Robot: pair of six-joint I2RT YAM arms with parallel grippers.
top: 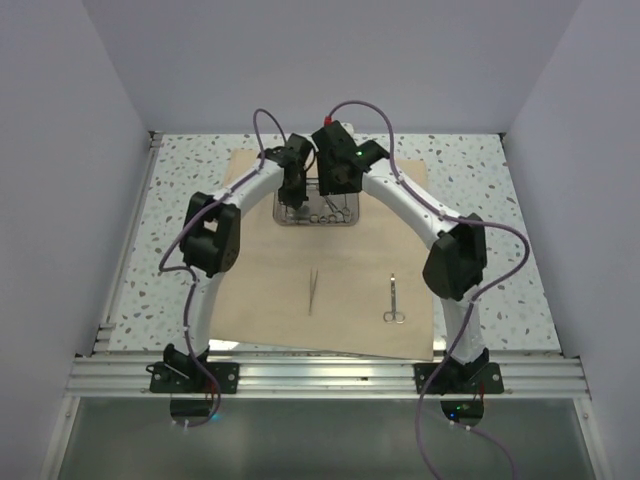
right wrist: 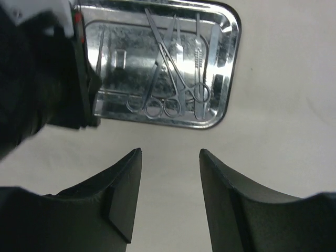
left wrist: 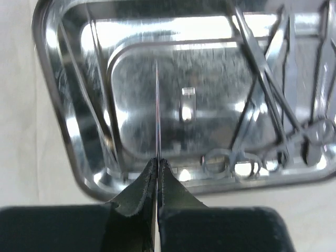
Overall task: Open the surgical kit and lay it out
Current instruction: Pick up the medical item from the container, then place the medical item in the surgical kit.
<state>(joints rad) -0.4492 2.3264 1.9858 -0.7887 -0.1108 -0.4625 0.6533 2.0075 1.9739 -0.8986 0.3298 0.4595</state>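
The tan cloth wrap [top: 270, 300] lies spread flat on the table. The steel tray [top: 284, 217] sits on its far middle and holds several ring-handled forceps and scissors [left wrist: 265, 100]. Tweezers [top: 312, 290] and one ring-handled forceps [top: 394, 300] lie on the near part of the cloth. My left gripper [left wrist: 157, 160] is shut on a slim metal instrument [left wrist: 157, 105], seen edge-on, over the tray's left half [left wrist: 58, 126]. My right gripper [right wrist: 170, 152] is open and empty over bare cloth just in front of the tray [right wrist: 228, 63].
The speckled tabletop [top: 490, 220] surrounds the cloth, with white walls on three sides and an aluminium rail [top: 330, 375] at the near edge. The left gripper's black body [right wrist: 42, 73] shows close beside the tray in the right wrist view.
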